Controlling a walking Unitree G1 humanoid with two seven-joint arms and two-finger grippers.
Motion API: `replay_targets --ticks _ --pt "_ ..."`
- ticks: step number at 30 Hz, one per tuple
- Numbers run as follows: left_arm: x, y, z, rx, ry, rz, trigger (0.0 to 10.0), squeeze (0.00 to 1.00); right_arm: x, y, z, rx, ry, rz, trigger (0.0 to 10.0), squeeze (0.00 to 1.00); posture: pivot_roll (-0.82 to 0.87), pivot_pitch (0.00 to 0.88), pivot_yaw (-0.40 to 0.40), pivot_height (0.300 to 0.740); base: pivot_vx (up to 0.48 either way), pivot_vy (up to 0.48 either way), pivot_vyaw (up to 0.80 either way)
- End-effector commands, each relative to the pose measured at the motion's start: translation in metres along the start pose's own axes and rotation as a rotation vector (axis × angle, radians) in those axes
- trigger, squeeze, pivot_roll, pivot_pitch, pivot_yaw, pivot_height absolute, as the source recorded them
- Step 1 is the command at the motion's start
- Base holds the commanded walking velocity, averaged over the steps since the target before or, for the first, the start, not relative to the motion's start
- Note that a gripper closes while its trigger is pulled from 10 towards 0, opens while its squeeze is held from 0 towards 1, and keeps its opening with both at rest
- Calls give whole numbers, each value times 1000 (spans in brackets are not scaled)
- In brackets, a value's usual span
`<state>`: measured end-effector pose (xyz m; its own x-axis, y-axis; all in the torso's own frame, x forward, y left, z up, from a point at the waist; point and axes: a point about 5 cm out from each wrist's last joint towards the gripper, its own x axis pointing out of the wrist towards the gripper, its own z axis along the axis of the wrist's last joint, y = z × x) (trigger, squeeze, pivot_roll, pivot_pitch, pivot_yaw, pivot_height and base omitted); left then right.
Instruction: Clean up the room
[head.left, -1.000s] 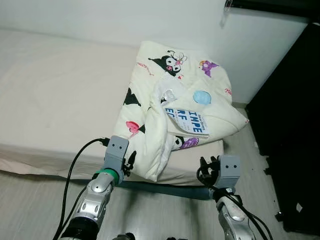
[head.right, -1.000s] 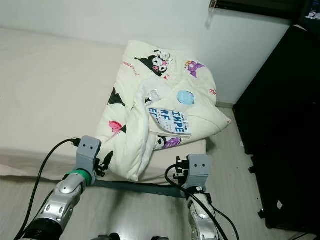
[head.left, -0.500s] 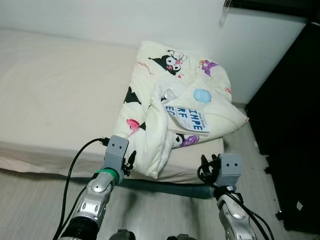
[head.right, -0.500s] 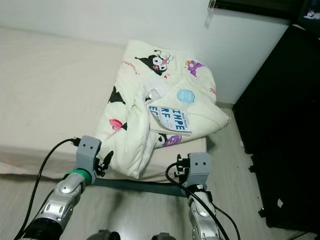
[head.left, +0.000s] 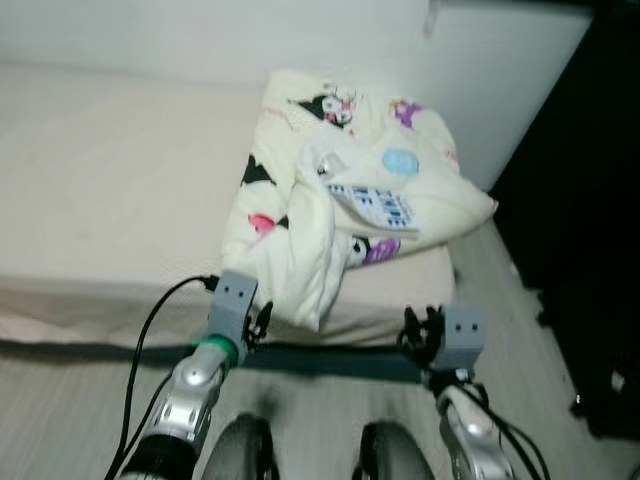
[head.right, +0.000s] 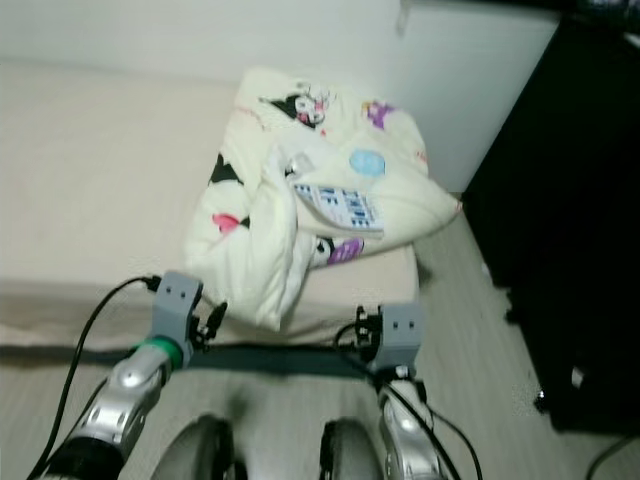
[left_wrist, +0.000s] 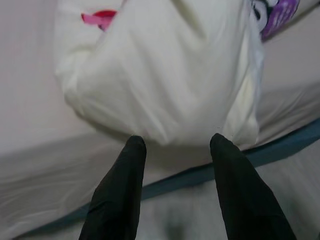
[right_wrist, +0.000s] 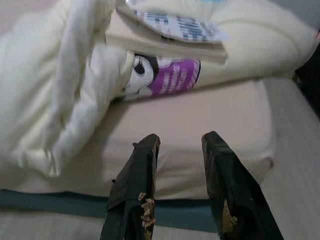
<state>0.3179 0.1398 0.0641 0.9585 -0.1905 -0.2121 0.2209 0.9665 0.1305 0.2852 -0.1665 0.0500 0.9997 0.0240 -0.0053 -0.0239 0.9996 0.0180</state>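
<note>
A folded cream blanket (head.left: 300, 215) printed with cartoon figures lies at the right end of a bed (head.left: 110, 200). One corner of it droops over the front edge. A book (head.left: 375, 205) with blue lettering rests on top of it. My left gripper (left_wrist: 175, 145) is open just in front of the drooping blanket corner (left_wrist: 165, 90), with nothing between its fingers. My right gripper (right_wrist: 180, 142) is also open and holds nothing. It points at the bare beige mattress edge (right_wrist: 210, 130) below the book (right_wrist: 175, 27).
A dark teal base strip (head.left: 330, 362) runs under the mattress. Tall black furniture (head.left: 590, 200) stands to the right, past a narrow strip of pale wood floor (head.left: 510, 300). A white wall (head.left: 200, 35) lies behind the bed. My own legs (head.left: 240, 450) show at the bottom.
The whole picture has shifted and blurred, so the camera moved; my legs have come into sight at the bottom. Both arms have moved lower at the bed's front edge.
</note>
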Motion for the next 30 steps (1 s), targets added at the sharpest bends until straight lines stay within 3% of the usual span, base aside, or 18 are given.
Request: replay_targets --ticks 1,21,30 --pt "-2 -2 -6 -8 22 -9 10000 0 -4 -5 -5 9 16 -23 10000 0 12 95 22 585 0 0 0" --pt "-1 -2 -3 -13 12 -2 10000 0 -1 -7 -1 18 3 -27 10000 0 12 101 23 525 0 0 0" --pt "3 5 26 -19 -111 48 10000 0 3 -11 8 28 -33 -25 10000 0 15 114 28 525 0 0 0"
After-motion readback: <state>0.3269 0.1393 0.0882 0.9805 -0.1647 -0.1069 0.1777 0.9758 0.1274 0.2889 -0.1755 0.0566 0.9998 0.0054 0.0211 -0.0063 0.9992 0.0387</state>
